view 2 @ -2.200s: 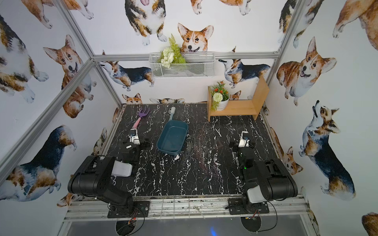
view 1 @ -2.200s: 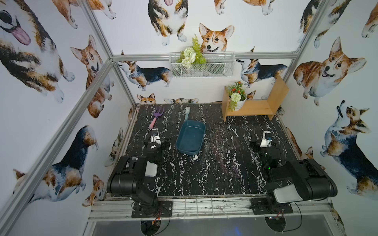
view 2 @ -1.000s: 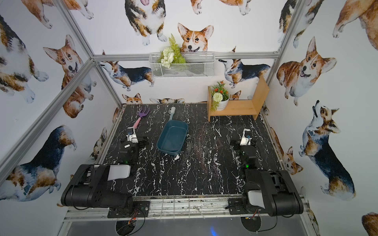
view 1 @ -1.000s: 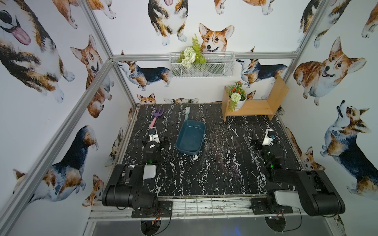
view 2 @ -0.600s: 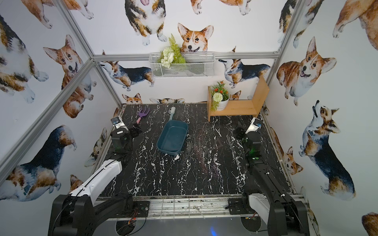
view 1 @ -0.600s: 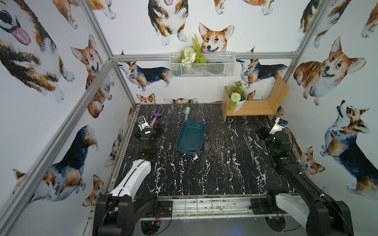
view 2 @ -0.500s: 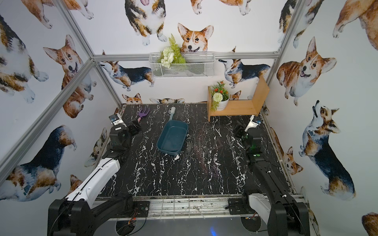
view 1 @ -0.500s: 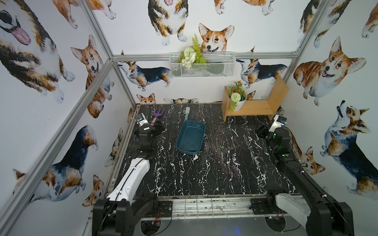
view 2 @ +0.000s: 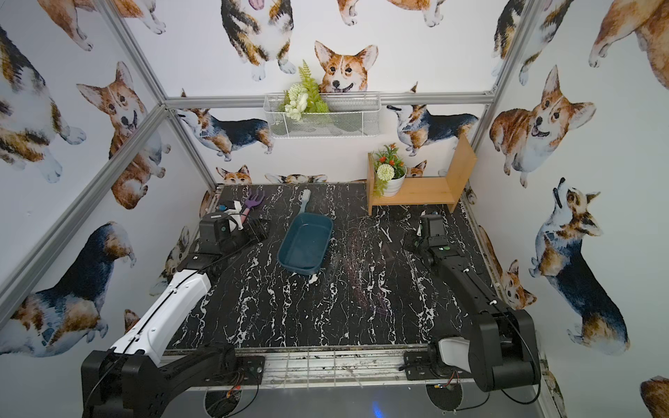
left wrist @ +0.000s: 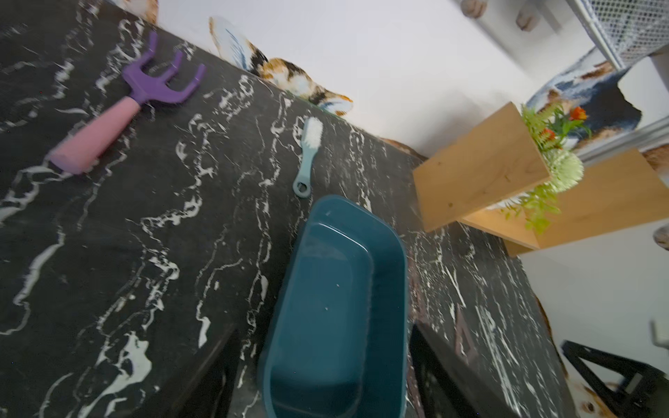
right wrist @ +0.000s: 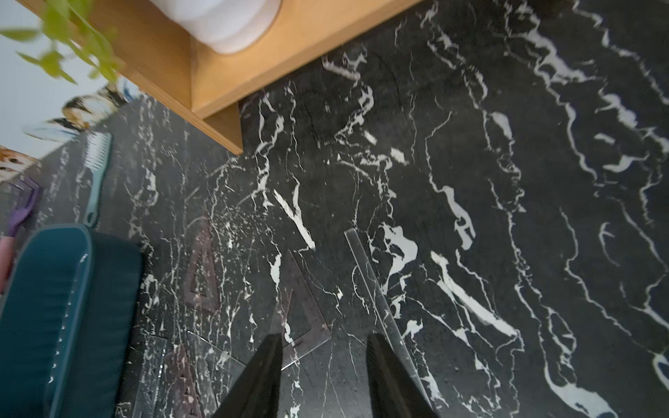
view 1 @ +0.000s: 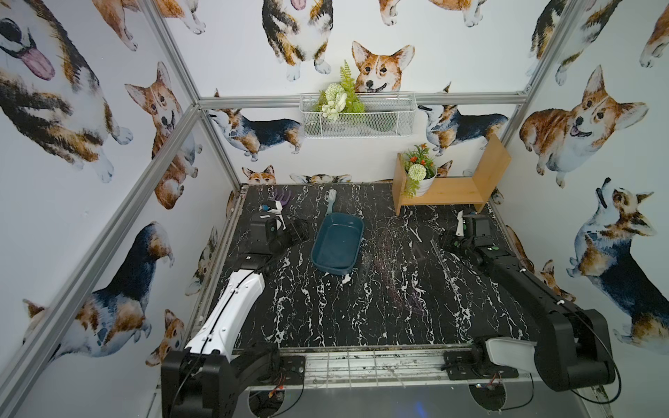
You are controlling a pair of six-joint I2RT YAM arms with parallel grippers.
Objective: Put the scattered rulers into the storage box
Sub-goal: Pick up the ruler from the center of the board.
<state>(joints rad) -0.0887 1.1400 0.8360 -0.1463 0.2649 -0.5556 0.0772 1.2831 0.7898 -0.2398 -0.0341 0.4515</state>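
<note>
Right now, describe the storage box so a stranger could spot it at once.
Start at the black marble table; near its middle, toward the back wall, sits the storage box. A pale green brush lies just behind it. It is the only dark teal, shallow, round-cornered tub there.

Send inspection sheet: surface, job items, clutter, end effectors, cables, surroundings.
Surface: black white-veined marble tabletop, no spills seen.
Job's things: shallow dark teal plastic tub empty; clear plastic straight ruler, reddish-tinted plastic set squares flat on tabletop, outside it.
Clutter: purple-and-pink plastic toy rake, pale green plastic brush, near back wall.
End effectors: left end effector, right end effector both open, empty.
Cables: black cable along left arm's white link, off tabletop.
Surroundings: white wire wall basket, wooden shelf with potted plant.
</note>
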